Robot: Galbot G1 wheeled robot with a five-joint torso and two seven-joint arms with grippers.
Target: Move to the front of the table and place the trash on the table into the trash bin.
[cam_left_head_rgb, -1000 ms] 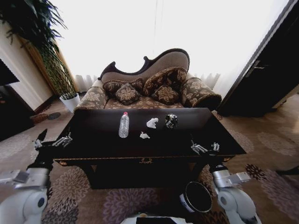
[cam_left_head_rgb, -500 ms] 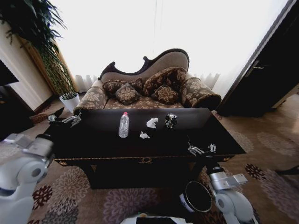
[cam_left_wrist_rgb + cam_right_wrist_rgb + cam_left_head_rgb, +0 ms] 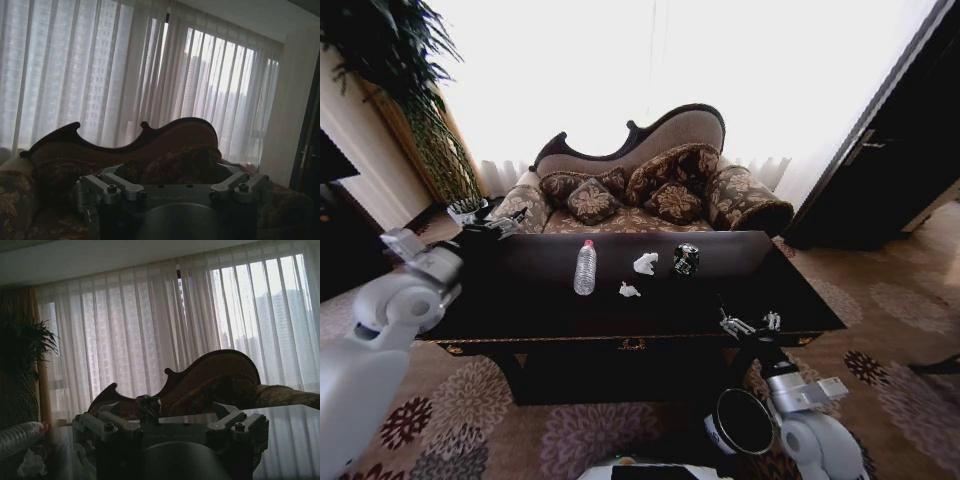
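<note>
Hovering above the table's (image 3: 550, 300) far left corner, the left gripper (image 3: 503, 226) holds nothing, fingers spread. The right gripper (image 3: 752, 323), likewise parted and holding nothing, sits over the front right edge. Mid-table lie the clear bottle (image 3: 585, 268), two white paper bits (image 3: 645, 263) and a dark shiny object (image 3: 686, 259). The trash bin (image 3: 741, 422) stands on the carpet just beside the right arm.

L gripper (image 3: 508, 222) higher, nearer sofa (image 3: 640, 190)
</note>
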